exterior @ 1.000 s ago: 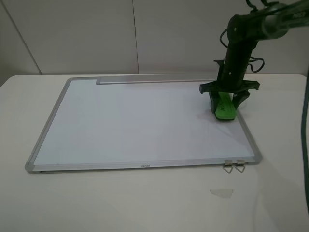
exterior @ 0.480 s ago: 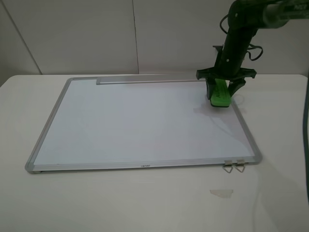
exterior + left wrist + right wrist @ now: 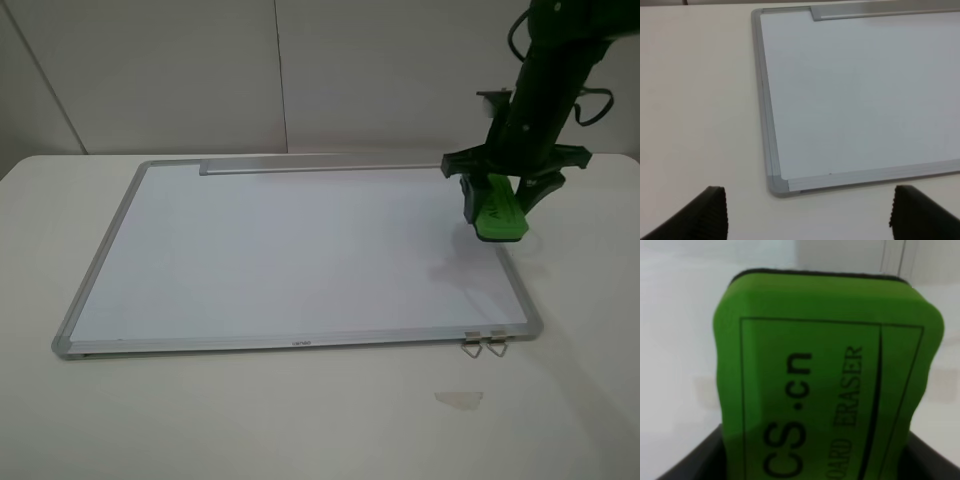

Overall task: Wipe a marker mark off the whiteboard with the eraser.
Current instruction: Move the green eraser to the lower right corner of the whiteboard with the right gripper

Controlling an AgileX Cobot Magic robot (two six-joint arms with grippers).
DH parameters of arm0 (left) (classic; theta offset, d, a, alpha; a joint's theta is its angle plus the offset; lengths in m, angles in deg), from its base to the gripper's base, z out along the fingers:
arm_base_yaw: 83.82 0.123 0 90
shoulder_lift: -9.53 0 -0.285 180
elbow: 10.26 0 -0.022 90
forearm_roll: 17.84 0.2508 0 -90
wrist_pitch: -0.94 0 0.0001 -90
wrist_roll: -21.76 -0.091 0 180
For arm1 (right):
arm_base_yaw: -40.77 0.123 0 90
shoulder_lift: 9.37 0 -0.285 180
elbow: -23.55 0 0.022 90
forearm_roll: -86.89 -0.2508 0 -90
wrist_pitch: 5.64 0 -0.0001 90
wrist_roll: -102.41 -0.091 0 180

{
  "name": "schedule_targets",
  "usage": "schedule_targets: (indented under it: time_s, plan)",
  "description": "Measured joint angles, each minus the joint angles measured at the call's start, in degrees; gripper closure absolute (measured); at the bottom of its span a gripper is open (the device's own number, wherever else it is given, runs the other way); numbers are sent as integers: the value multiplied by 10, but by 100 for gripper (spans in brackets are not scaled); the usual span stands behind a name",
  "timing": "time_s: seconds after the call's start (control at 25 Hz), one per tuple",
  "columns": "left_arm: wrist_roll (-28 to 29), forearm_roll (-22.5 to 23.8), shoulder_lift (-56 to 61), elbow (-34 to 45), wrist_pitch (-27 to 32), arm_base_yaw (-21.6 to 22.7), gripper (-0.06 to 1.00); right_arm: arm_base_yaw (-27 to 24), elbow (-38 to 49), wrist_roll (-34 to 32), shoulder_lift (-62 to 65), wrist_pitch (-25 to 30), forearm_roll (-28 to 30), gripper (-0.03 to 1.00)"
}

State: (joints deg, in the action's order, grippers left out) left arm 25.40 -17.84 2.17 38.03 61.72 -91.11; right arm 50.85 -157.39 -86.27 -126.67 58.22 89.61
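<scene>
Seen from the high camera, with the dial laid on the middle of the whiteboard point(image 3: 300, 250), the nearest thing is the pale bench point(image 3: 250, 420). On it, between 4 and 5 o'clock, lies a small flat scrap point(image 3: 458, 399), well apart from the board. Two small metal clips point(image 3: 485, 344) sit at 4 o'clock, touching the near frame beside its right corner. The left tool point(image 3: 807, 214) hangs over the bare bench just outside one corner of the frame. Its two dark fingers point(image 3: 710, 212) stand wide apart and hold nothing.

The whiteboard lies flat on the bench, and its grey frame runs all around it. The white surface fills most of the middle of the view.

Near 3 o'clock, over the right frame, the right tool point(image 3: 503, 200) points down and is clamped on the eraser point(image 3: 497, 215). The green block sits tilted between the dark fingers. A faint shadow point(image 3: 452, 268) lies on the board at the eraser's 7 o'clock, apart from it, so the block looks lifted off the surface. In the right wrist view the printed green face fills nearly the whole picture and hides what is under it. The tool and the dark green arm point(image 3: 545, 90) above it cover the far right part of the frame.

At 12 o'clock the grey tray strip point(image 3: 320, 164) runs along the far edge. Behind it stands a plain light wall point(image 3: 150, 70).
</scene>
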Motion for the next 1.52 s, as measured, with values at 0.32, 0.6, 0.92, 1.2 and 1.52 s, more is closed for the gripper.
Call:
schedule_targets:
  time_s: [0.32,0.6,0.92,1.2,1.52]
  plan:
    - [0,0,0,0,0,0,26,0,173,-17,75,-132,-2,37]
    - [0,0,0,0,0,0,26,0,220,-19,49,-221,-3,37]
    - [0,0,0,0,0,0,26,0,220,-19,0,-231,-2,37]
    - [0,0,0,0,0,0,26,0,220,-19,-13,-225,-2,37]
    - [0,0,0,0,0,0,26,1,220,-19,3,-190,-7,16]
